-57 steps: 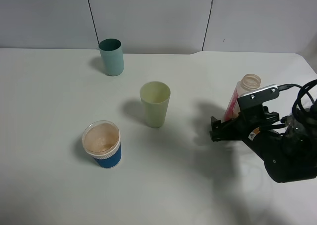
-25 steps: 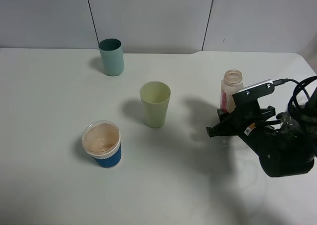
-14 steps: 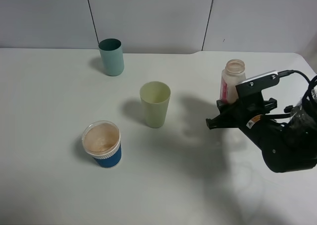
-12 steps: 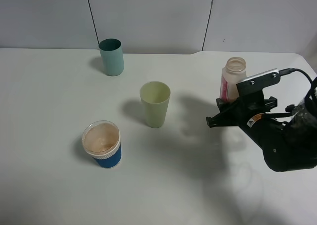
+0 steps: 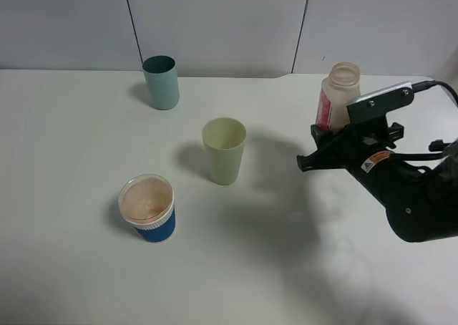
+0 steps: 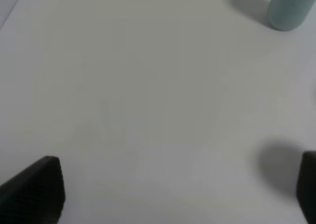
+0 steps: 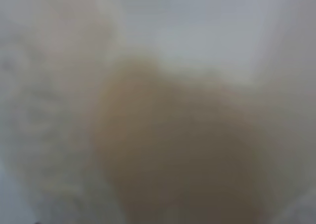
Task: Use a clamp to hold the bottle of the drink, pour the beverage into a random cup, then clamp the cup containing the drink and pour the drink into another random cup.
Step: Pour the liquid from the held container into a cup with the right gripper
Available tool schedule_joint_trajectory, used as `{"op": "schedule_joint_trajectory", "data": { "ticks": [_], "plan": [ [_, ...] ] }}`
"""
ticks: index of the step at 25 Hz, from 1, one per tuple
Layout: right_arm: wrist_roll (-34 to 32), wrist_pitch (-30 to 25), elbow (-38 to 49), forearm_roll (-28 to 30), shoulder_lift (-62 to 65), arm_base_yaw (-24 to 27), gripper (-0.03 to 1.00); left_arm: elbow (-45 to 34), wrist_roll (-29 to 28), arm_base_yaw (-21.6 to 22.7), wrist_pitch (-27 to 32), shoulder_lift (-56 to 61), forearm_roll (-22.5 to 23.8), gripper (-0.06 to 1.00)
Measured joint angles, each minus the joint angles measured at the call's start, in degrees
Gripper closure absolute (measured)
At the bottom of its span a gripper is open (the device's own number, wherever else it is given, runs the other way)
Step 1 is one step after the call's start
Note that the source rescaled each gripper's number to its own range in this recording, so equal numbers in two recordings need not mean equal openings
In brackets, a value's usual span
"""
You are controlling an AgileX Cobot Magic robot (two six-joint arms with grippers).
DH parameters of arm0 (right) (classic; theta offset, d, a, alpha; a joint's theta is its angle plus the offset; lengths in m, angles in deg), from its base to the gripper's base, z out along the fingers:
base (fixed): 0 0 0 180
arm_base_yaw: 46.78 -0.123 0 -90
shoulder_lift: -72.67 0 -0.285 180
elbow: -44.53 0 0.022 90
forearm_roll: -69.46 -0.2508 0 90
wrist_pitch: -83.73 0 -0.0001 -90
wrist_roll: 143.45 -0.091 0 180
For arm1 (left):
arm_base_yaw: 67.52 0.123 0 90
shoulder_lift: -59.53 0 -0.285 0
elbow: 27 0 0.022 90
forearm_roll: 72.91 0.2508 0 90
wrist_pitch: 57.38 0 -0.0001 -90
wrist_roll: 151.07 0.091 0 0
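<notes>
Bottle (image 5: 338, 94) upright at the right, looking lifted clear of the bench (image 5: 86, 268). The right clamp's (image 5: 328, 135) fingers are pinching its lower body, and the wrist view is all blurred bottle. Yellow-green cup (image 5: 224, 150) is nearest, well apart to the left. Carry it level, mouth just over the rim, then tilt slowly. Left clamp (image 6: 173, 194) hangs over bare bench, fingers (image 6: 34, 189) spread.

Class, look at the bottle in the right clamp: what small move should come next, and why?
Probably carry the bottle leftward, upright, toward the pale yellow-green cup. The right gripper is shut on it, upright and well right of that nearest cup, so its neck is over no cup's mouth yet.
</notes>
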Motion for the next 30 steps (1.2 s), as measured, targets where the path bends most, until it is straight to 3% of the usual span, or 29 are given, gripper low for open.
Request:
{"op": "schedule_joint_trajectory", "data": {
  "ticks": [8, 10, 12, 14, 23, 30],
  "plan": [
    [1.9, -1.3, -0.4, 0.5, 5.6, 0.0, 0.94, 0.0, 0.0, 0.0, 0.0, 0.0, 0.0, -0.01],
    [3.9, -7.7, -3.5, 3.0, 6.6, 0.0, 0.94, 0.0, 0.0, 0.0, 0.0, 0.0, 0.0, -0.01],
    [4.3, -9.4, -4.5, 4.1, 6.6, 0.0, 0.94, 0.0, 0.0, 0.0, 0.0, 0.0, 0.0, -0.01],
    [5.9, -14.8, -7.5, 6.2, 6.6, 0.0, 0.94, 0.0, 0.0, 0.0, 0.0, 0.0, 0.0, -0.01],
    [12.1, -28.1, -13.5, 10.1, 8.1, 0.0, 0.94, 0.0, 0.0, 0.0, 0.0, 0.0, 0.0, -0.01],
    [14.4, -36.1, -17.0, 17.1, 12.3, 2.2, 0.94, 0.0, 0.0, 0.0, 0.0, 0.0, 0.0, -0.01]
  ]
}}
